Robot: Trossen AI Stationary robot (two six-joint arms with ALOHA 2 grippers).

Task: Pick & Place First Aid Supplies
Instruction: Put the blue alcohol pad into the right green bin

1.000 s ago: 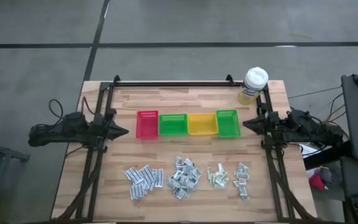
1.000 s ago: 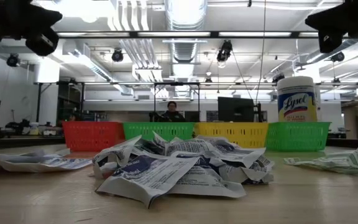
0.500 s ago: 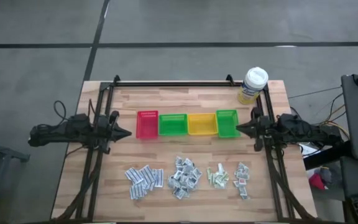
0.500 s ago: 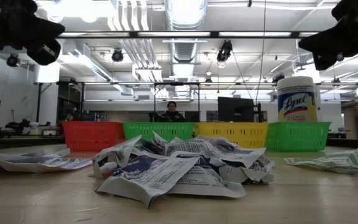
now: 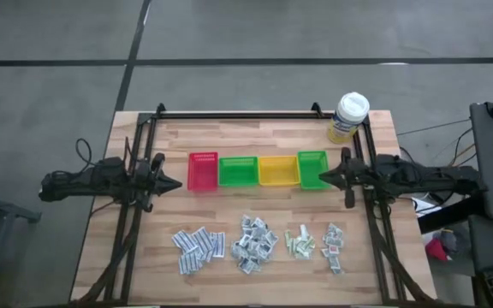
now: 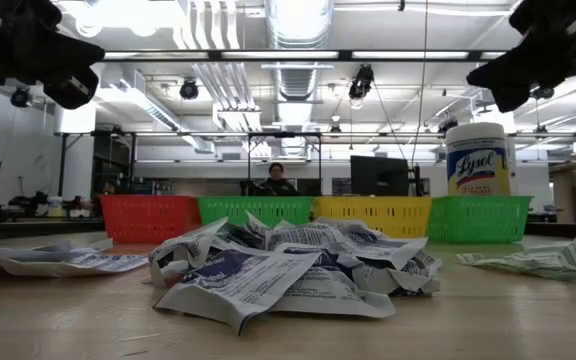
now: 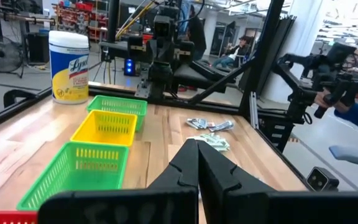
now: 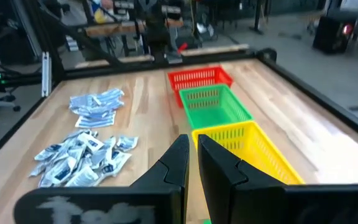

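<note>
bins in row mid-table | sachets in front | tub behind, right corner

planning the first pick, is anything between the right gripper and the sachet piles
Nothing visible does. The right gripper hangs shut above the end green bin; only bare table lies between the bins and the sachet piles.

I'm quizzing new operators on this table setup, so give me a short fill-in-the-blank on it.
1. The four bins run red, green, ____, green.
2. The sachets lie in ____ piles.
3. The wipes tub stands nearest the ____ gripper.
4. The left gripper is ____.

Missing words: yellow; four; right; shut
</note>
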